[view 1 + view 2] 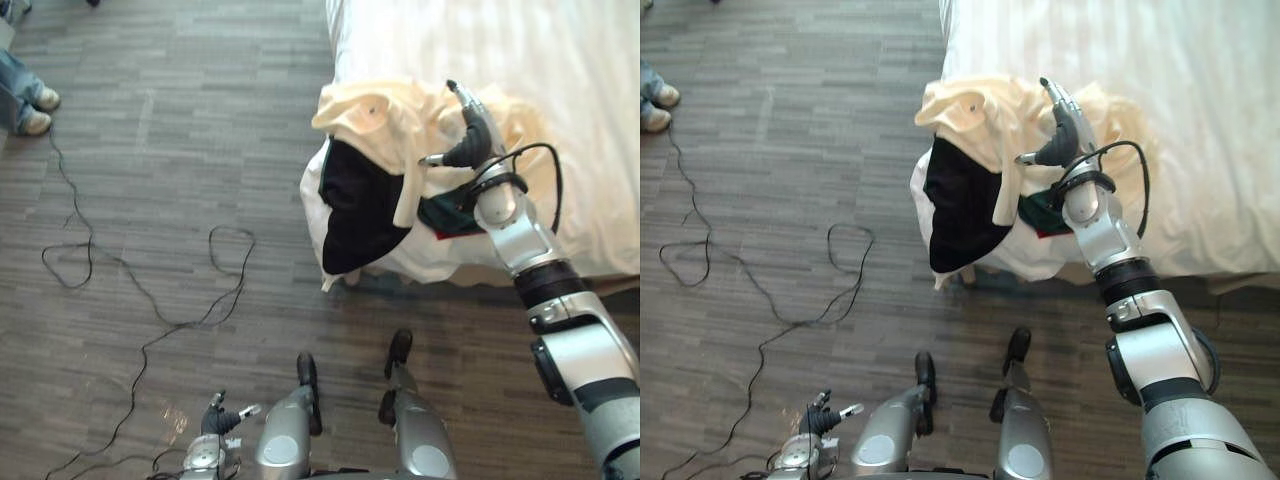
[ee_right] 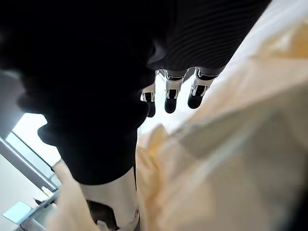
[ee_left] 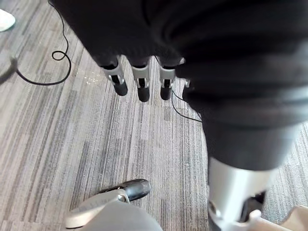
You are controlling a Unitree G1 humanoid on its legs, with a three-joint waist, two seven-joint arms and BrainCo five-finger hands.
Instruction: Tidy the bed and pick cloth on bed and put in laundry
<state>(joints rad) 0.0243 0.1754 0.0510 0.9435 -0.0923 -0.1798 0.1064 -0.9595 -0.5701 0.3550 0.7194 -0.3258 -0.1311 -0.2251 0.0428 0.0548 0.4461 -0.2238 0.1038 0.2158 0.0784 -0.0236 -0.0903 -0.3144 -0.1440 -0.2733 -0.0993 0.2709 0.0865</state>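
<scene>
A cream cloth (image 1: 380,120) lies bunched on the near corner of the white bed (image 1: 560,60). A black cloth (image 1: 355,215) hangs from under it over the bed's corner towards the floor. A dark green and red cloth (image 1: 440,212) peeks out beside it. My right hand (image 1: 470,140) hovers over the cream cloth with fingers (image 2: 171,94) straight and thumb spread, holding nothing. The cream cloth (image 2: 231,159) shows just past those fingers. My left hand (image 1: 215,420) hangs low above the floor at the lower left, its fingers (image 3: 139,84) straight and empty.
Grey wood-look floor (image 1: 180,150) spreads left of the bed. A person's shoes (image 1: 35,110) stand at the far left edge. The bed's near edge runs just past my right forearm.
</scene>
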